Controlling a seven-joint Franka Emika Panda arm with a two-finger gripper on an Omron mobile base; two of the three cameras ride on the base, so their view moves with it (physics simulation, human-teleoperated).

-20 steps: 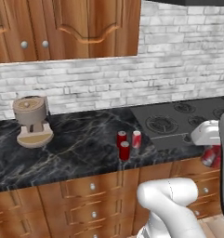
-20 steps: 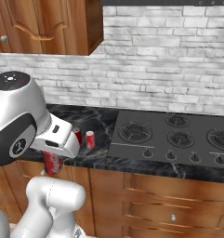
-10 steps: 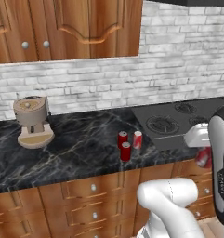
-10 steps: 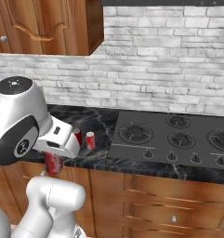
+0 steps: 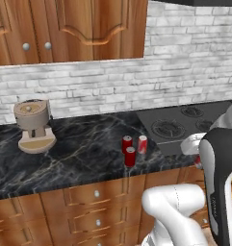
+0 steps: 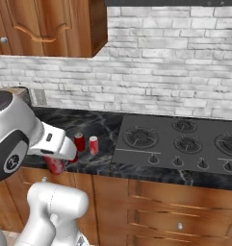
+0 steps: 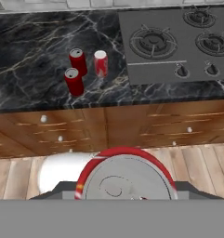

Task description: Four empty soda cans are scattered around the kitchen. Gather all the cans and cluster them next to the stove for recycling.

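Progress looks close to three quarters, judged from how the cans lie. Going from the left of the left base view, the beige coffee grinder [image 5: 34,126] stands on the black marble desk [image 5: 79,158], well apart from the work. Further right, three red soda cans [image 5: 130,156] stand upright in a tight cluster on the desk, just beside the left edge of the black stove [image 5: 185,126]; in the hand view they form a small triangle, two at the back and one nearer the desk's front edge [image 7: 74,82], none of them on the cooktop itself [image 7: 178,42]. That part of the task reads as done. The fourth soda can [image 7: 126,179] is in the claw [image 7: 127,197], which is closed on it: the hand view looks straight down on its silvery top, held out in front of the wooden drawers [image 7: 132,123] and over the plank floor [image 7: 211,162], not yet above the desk. In the right base view the same can [image 6: 55,164] shows red below the arm's white wrist, in front of the desk's front edge. What remains, in my judgement, is to carry this last can forward over the desk, set it upright next to the other three without knocking them, and let go. The spot between the cluster and the stove edge is narrow, so the open side of the cluster seems the safer landing place.
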